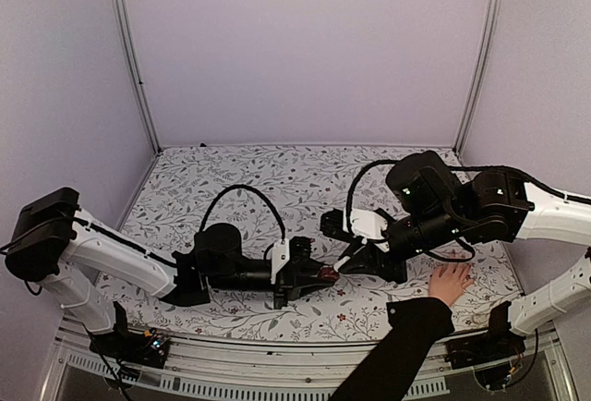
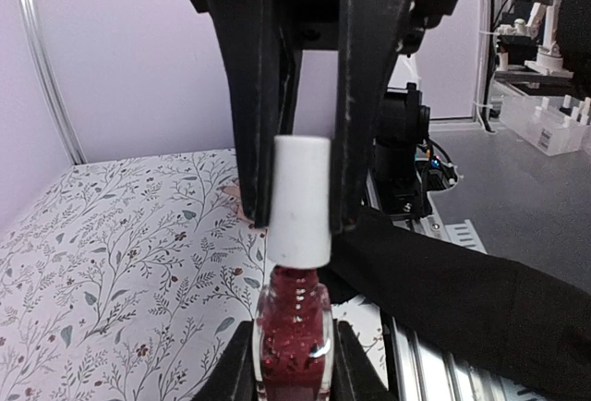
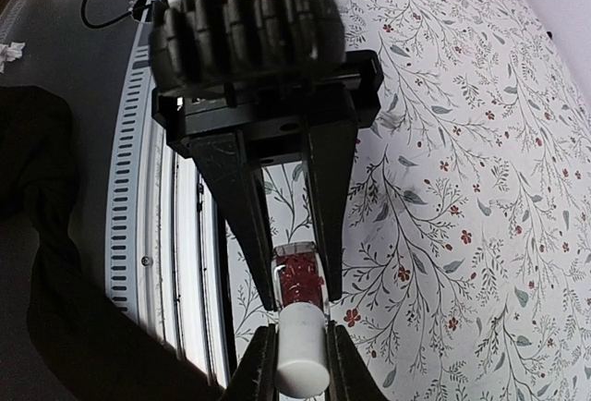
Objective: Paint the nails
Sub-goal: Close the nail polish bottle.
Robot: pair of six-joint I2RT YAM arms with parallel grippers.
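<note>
on the floral worktop a black sleeve and spread hand are laid just in front of the right arm, nails too small to be made out. the left tool is clamped on the bottle, the right tool on its cap.

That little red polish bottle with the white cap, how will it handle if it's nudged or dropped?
The bottle looks like glass: probably rigid, slick, and breakable if dropped. Tall and narrow under its long white cap, it would likely tip when nudged. Mostly full of polish, it's probably heavy for its size.
</note>
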